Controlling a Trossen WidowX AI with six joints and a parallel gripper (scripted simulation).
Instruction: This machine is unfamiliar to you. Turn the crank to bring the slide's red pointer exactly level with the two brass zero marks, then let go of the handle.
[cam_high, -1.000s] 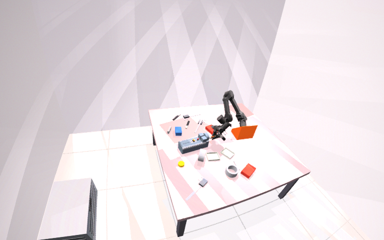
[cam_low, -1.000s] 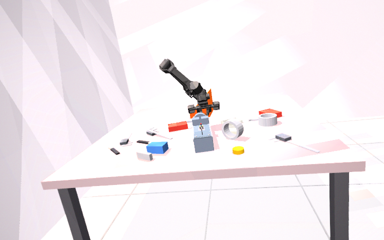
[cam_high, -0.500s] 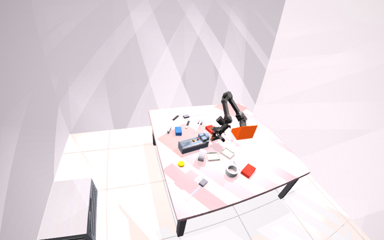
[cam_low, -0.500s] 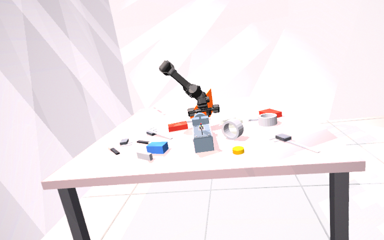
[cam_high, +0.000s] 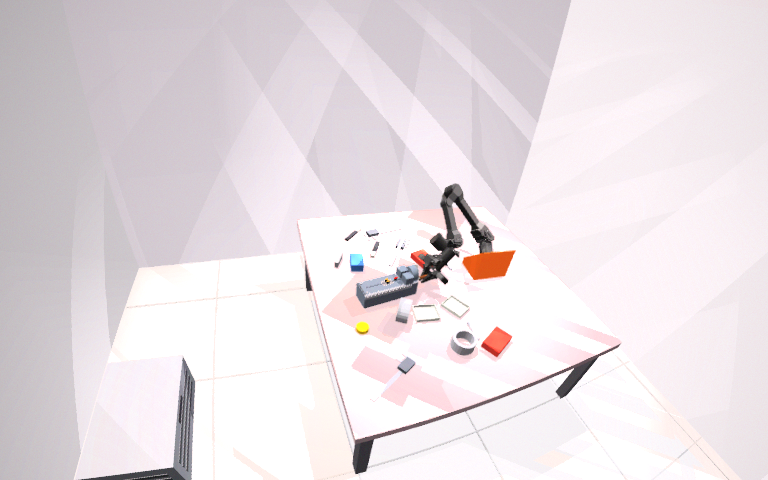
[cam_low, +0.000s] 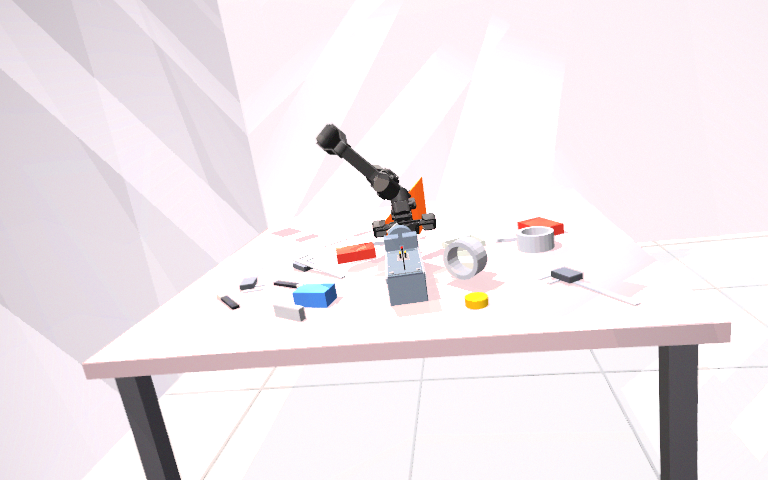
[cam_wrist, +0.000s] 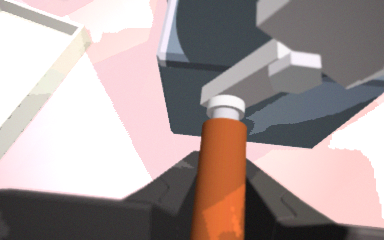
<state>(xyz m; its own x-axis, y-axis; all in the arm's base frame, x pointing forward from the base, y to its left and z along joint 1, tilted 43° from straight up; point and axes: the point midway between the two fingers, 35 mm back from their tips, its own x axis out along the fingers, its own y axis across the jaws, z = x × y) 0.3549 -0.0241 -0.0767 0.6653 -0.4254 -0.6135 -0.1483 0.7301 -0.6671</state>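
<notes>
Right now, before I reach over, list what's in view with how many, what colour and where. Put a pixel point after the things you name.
crank machine (cam_high: 386, 294) (cam_low: 407, 287) (cam_wrist: 240, 117): one, blue-grey, mid-table
crank handle (cam_wrist: 223, 175): one, orange, machine's arm end
red blocks: two, red, one behind the machine in the exterior view, one far right
blue block (cam_high: 356, 262) (cam_low: 314, 296): one, blue, table's near left
yellow disc (cam_high: 362, 327) (cam_low: 476, 300): one, yellow, near right
rings: two, grey, right of the machine
shallow trays: two, pale, beside the upright ring
upright panel (cam_high: 488, 265) (cam_low: 420, 198): one, orange, by the arm's base
small tools and pieces: several, dark and grey, both sides
robot arm (cam_high: 448, 217) (cam_low: 360, 162): one, black, jaws shut on the crank handle
</notes>
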